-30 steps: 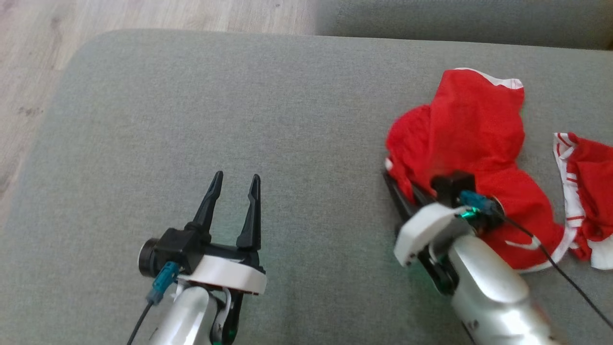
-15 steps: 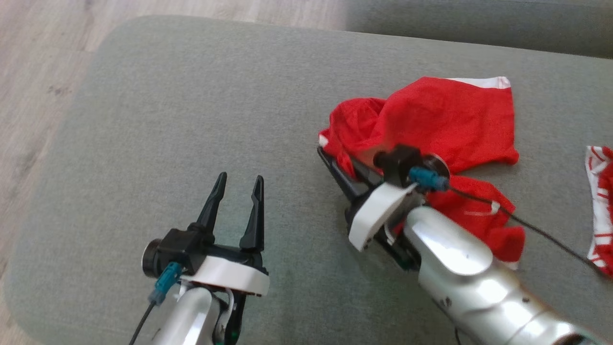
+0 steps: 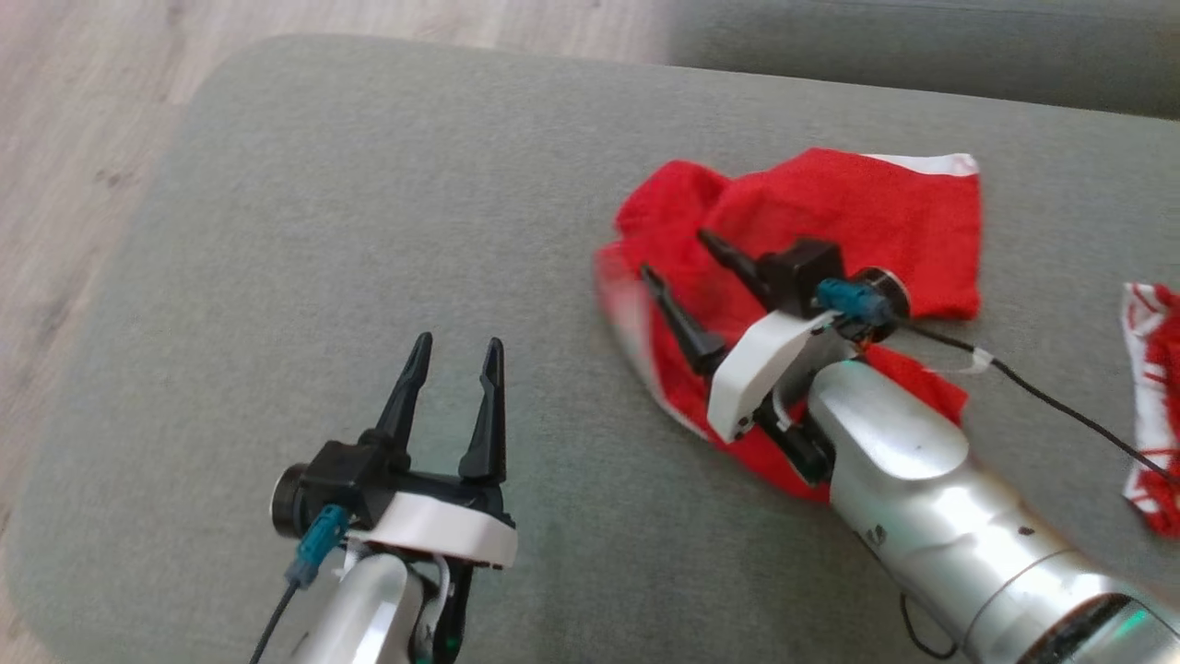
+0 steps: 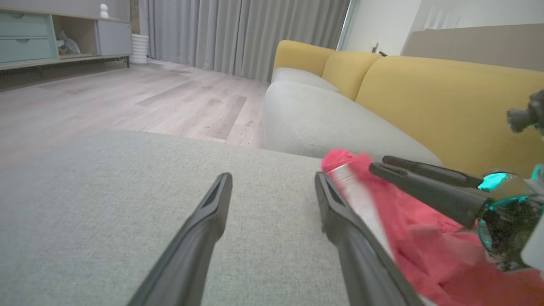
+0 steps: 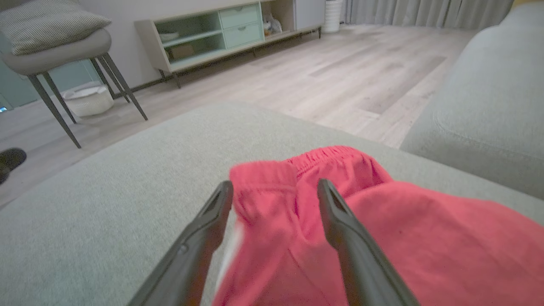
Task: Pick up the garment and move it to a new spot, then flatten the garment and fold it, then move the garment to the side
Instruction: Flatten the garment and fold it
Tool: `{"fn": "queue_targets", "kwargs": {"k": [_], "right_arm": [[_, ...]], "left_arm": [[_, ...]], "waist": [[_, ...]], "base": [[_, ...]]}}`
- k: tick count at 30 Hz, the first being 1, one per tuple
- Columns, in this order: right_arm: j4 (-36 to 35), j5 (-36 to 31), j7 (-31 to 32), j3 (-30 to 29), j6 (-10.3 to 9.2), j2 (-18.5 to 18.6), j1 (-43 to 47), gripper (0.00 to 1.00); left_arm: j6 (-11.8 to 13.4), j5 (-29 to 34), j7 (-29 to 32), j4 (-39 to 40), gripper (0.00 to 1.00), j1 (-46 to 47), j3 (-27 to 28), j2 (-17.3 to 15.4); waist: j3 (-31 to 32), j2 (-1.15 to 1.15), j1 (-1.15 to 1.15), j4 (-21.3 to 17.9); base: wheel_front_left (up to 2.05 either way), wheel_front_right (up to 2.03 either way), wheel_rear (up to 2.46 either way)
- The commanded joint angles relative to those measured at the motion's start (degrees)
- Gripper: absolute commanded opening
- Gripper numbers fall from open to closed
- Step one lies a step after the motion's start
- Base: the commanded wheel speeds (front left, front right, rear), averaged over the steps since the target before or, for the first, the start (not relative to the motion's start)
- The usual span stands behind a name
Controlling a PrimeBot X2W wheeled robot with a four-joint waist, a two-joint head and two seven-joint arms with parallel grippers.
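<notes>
The garment (image 3: 857, 217), red shorts with white trim, lies crumpled on the grey cushion (image 3: 369, 203), right of the middle. My right gripper (image 3: 676, 255) hovers over its left part, open, with red cloth under and between the fingers but not pinched. In the right wrist view the gripper (image 5: 275, 183) is spread above the garment (image 5: 382, 238) near its waistband. My left gripper (image 3: 456, 343) stands open over bare cushion to the left, holding nothing. From the left wrist, that gripper (image 4: 273, 176) points past the garment (image 4: 408, 229) and the right gripper (image 4: 378, 163).
A second red and white garment (image 3: 1152, 397) lies at the cushion's right edge. Wooden floor (image 3: 74, 111) lies beyond the cushion's left side. Another grey cushion (image 3: 922, 46) is at the back, and a yellow sofa back (image 4: 425, 93) stands behind it.
My right gripper carried the garment leftward away from the second garment, then opened and let it go; the cloth has dropped onto the cushion. The left arm has kept still.
</notes>
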State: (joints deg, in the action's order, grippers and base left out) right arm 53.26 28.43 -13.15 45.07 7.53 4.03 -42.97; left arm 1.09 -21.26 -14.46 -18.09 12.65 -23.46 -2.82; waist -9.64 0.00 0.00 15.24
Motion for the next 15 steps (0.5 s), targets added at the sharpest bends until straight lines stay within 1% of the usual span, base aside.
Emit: {"fn": "queue_targets", "kwargs": {"k": [1, 4, 6, 8, 12, 15], "right_arm": [[-1.28, 0.17, -0.63, 1.3, -0.04, -1.15, -0.96, 1.0], [-1.86, 0.6, -0.56, 2.47, -0.04, -1.15, -0.05, 1.0], [-2.39, 0.96, -0.71, 2.19, -0.04, -1.15, 0.91, 1.0], [-3.01, 0.86, -1.12, 0.67, -0.04, -1.15, 1.97, 1.0], [-3.94, -0.91, -1.73, -6.47, -0.04, -0.38, 5.35, 1.0], [-7.62, -3.64, -1.81, -14.39, -0.04, 0.79, 10.08, 1.0]], "left_arm": [[0.07, 0.06, -0.54, 1.69, 1.0, 1.51, 2.31, -0.06], [-0.16, 0.46, -0.54, 1.45, 1.0, 1.33, 2.68, -0.06], [-0.21, 0.7, -0.54, 1.49, 1.0, 1.21, 3.02, -0.06], [-0.24, 0.95, -0.54, 1.51, 1.0, 0.96, 3.46, -0.06], [-0.28, 1.17, -0.54, 1.66, 1.0, 0.12, 3.86, -0.06], [-0.11, 1.18, -0.54, 1.96, 1.0, -0.74, 4.0, -0.06]], "waist": [[0.63, 0.0, 0.0, -1.52], [1.84, 0.0, 0.0, -3.41], [2.76, 0.0, 0.0, -4.75], [3.67, 0.0, 0.0, -6.07], [5.42, 0.0, 0.0, -7.97], [6.23, 0.0, 0.0, -8.87]], "base": [[0.0, 0.0, 0.0], [0.0, 0.0, 0.0], [0.0, 0.0, 0.0], [0.0, 0.0, 0.0], [0.0, 0.0, 0.0], [0.0, 0.0, 0.0]]}}
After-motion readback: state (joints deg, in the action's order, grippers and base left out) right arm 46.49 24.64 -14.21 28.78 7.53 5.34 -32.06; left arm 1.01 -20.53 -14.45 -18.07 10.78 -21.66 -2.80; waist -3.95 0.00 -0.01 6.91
